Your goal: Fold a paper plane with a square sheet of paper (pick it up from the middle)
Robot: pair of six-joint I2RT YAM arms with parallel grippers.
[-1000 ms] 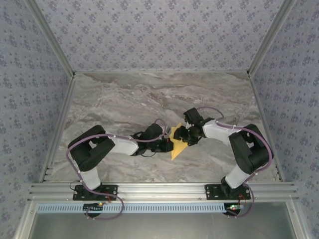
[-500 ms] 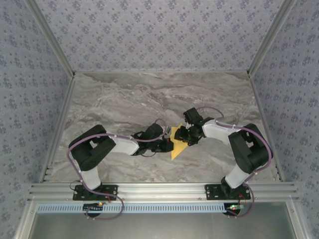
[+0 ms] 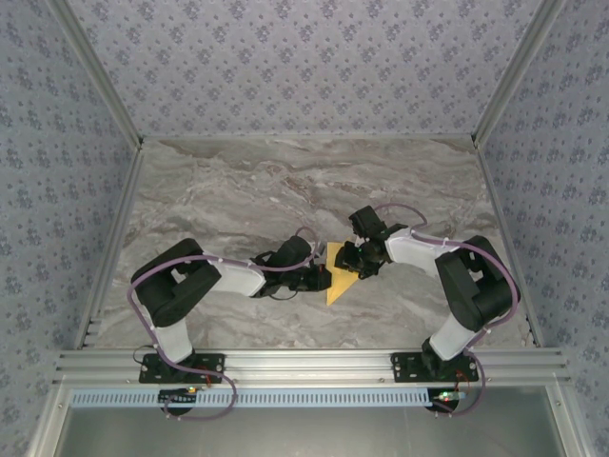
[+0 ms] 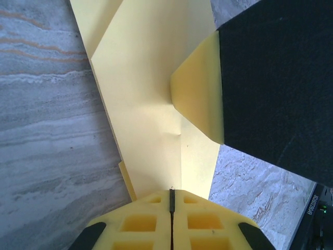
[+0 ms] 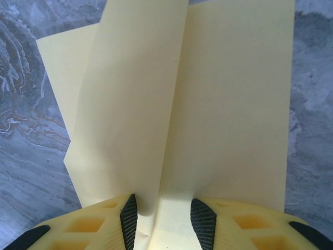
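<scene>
While the paper [image 3: 339,278] lies mid-frame on the surface [image 3: 238,190], creased into layers, it is not yet a dart. Left end effector [image 4: 171,200] pinches its edge; right end effector [image 5: 165,211] gapes, seemingly straddling 1 raised fold. Wings remain.

grey marbled counter [image 3: 238,181], veined in white and tan, walled on three sides by patterned panels [image 3: 285,67]. near its middle, a folded yellow-orange sheet of paper [image 3: 338,281], point toward the near edge; flat on the stone or lifted, cannot tell.
</scene>
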